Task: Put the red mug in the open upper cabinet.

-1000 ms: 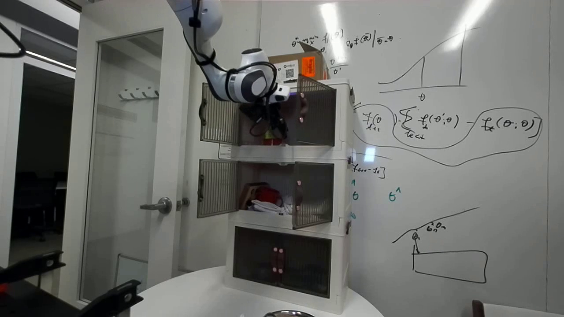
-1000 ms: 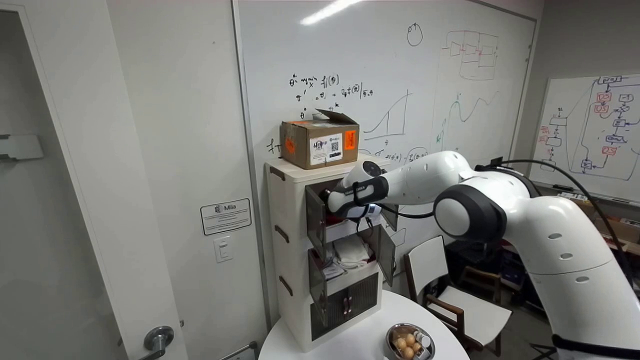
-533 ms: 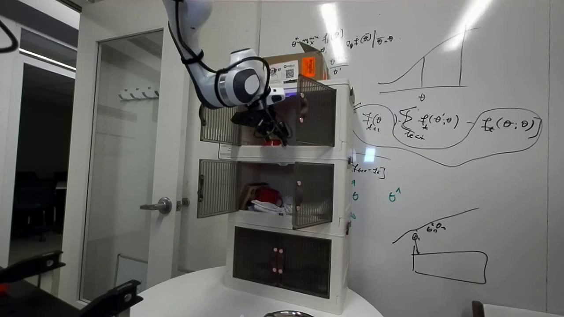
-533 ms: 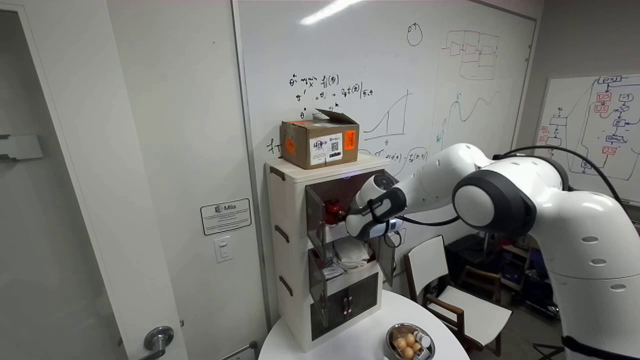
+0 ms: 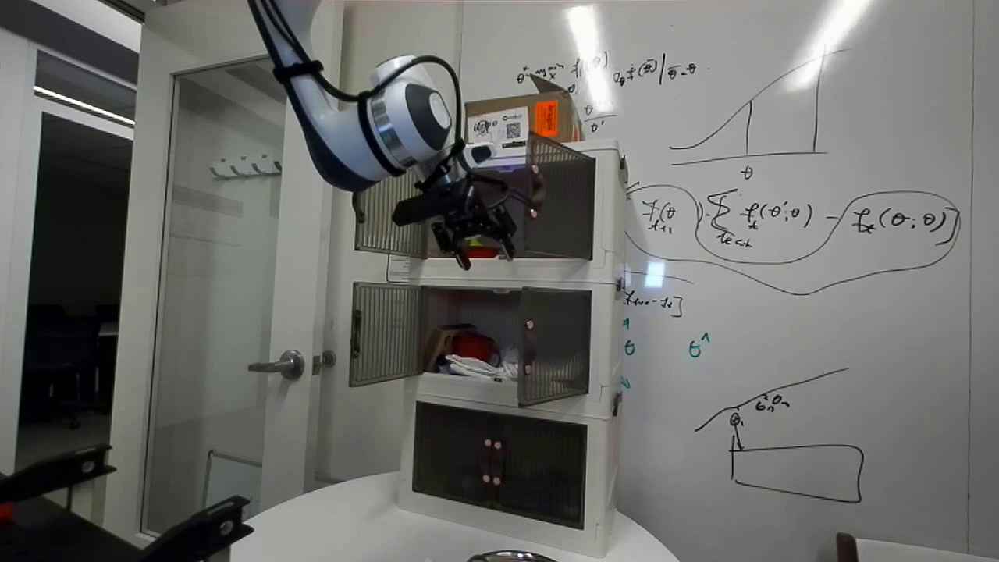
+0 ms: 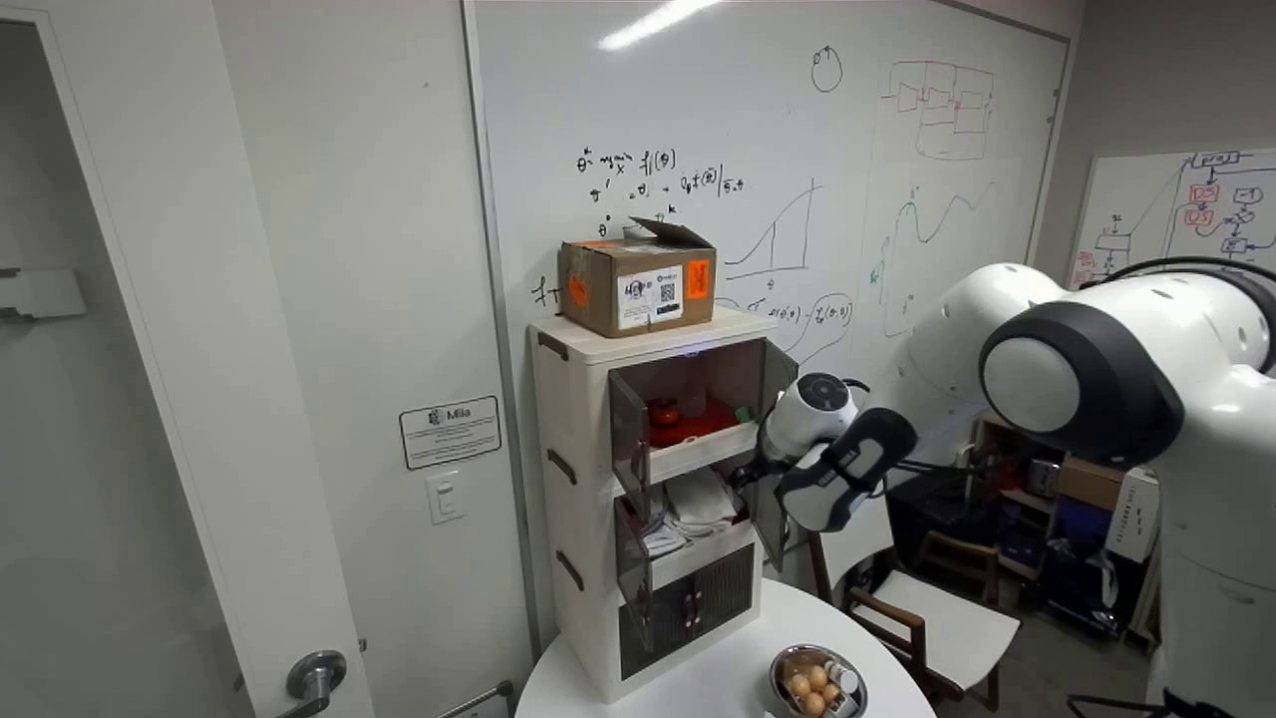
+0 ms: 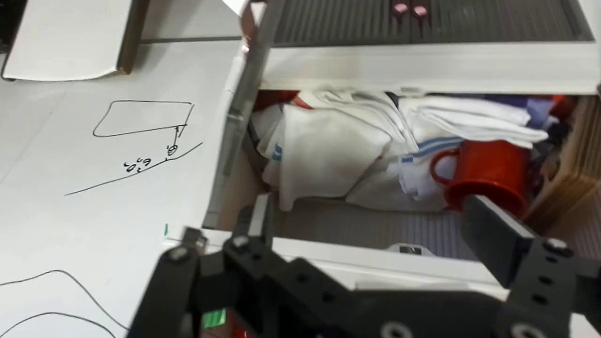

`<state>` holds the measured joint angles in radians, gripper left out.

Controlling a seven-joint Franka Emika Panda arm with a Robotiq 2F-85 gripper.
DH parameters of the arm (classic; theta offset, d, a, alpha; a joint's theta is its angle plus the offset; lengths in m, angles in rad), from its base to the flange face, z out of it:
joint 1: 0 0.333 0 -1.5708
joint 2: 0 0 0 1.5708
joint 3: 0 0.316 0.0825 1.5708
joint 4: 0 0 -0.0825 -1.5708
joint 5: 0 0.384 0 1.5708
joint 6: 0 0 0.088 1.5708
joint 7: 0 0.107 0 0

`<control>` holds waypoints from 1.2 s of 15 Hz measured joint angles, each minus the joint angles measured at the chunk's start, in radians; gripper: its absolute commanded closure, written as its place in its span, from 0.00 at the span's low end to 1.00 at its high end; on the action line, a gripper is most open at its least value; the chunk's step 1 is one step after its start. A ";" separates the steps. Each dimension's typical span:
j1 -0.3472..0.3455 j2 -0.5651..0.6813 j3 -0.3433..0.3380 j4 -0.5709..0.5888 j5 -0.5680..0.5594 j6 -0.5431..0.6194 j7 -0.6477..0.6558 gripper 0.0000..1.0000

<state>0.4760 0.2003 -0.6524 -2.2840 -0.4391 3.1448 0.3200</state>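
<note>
Toward nine o'clock inside the upper cabinet (image 6: 703, 454), in an exterior view, apparently sits the red mug (image 6: 663, 412), with a lookalike mug (image 7: 493, 169) among towels (image 7: 333, 150) below, while the wide-spread, empty jaws in front could, if swung sideways, knock the three-o'clock door (image 6: 780, 374).

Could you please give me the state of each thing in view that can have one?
Gripper: open, holding nothing
Upper cabinet: open
Small red item in it: unheld; perhaps a mug, too small to tell
Middle compartment: open
White cloths: piled, some folded
Red mug among cloths: unheld, in the middle compartment
Bottom compartment: shut
Cardboard box: not fully closed
Metal bowl: holding round tan items
Room door: open
Whiteboard: written on
</note>
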 measured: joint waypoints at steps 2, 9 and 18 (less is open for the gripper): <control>0.094 -0.042 -0.146 -0.064 -0.141 -0.002 0.046 0.00; 0.184 -0.347 -0.218 -0.313 -0.228 -0.080 0.189 0.00; 0.125 -0.705 -0.092 -0.425 -0.201 -0.312 0.317 0.00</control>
<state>0.6014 -0.5047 -0.7447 -2.7094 -0.6401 2.8324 0.6372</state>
